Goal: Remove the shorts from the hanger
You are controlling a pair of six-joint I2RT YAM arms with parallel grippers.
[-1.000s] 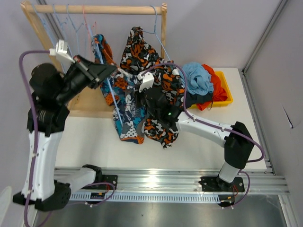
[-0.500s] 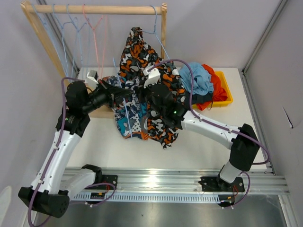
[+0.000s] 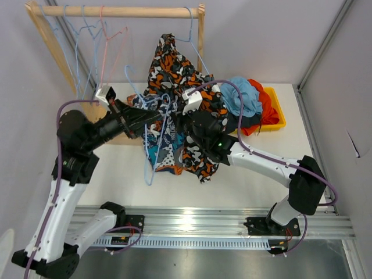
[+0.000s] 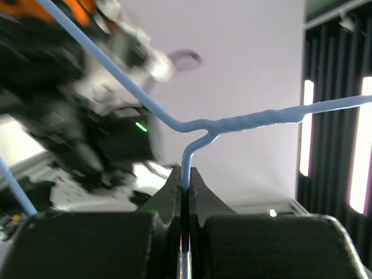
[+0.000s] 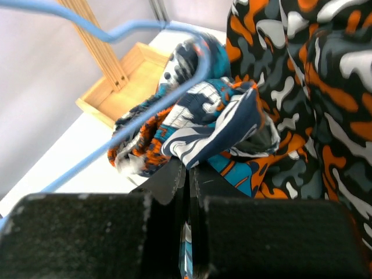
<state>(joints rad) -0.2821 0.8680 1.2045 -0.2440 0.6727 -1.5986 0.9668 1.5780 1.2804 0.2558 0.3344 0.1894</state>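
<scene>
My left gripper (image 4: 185, 181) clamps the blue hanger (image 4: 244, 123) by its neck, to move it away from the shorts. My right gripper (image 5: 187, 170) pinches the blue-and-orange shorts (image 5: 215, 116), already off that hanger.

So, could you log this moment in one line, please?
left gripper: shut on hanger | right gripper: shut on blue-orange shorts
</scene>
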